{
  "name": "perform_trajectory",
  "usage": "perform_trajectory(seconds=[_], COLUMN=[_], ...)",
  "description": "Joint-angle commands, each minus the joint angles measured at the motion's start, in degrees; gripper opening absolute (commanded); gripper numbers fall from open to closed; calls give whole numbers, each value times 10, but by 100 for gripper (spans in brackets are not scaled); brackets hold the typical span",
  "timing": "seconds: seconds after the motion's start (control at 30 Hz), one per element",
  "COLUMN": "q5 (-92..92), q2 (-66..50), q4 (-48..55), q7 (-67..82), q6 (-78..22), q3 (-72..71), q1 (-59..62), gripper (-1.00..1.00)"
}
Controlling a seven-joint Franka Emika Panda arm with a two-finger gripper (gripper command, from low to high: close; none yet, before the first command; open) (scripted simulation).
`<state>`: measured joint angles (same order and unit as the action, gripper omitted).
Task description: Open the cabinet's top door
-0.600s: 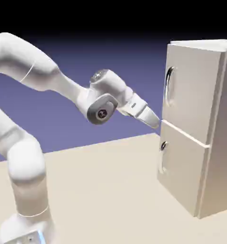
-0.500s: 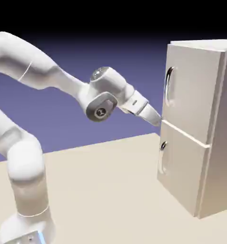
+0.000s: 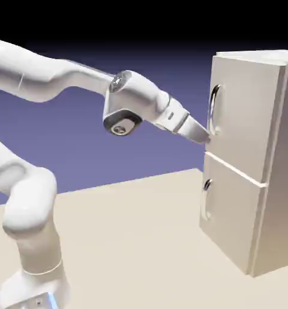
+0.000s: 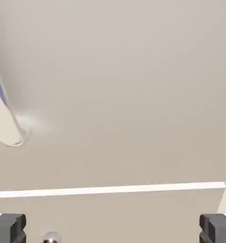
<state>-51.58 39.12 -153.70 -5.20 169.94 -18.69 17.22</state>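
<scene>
White pincer (image 4: 113, 228) wide apart, nothing gripped, near top door's (image 3: 243, 114) handle (image 3: 214, 110) on exterior view's right. Suggest: align tips astride the bar before closing.

cab (image 3: 243, 163) at ext view's right; top door (image 3: 243, 114) above lower door (image 3: 230, 211).

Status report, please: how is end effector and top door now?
End effector open, empty, near top door's lower edge. Top door closed. No obstruction visible.
</scene>
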Motion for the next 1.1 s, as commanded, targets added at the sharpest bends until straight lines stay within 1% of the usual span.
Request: perform_trajectory(seconds=[0.0, 1.07], q5=[-25, -822], q2=[3, 103], q4=[4, 116], q7=[18, 594], q6=[-2, -65], q3=[-9, -298], q1=[9, 286], gripper=[0, 0])
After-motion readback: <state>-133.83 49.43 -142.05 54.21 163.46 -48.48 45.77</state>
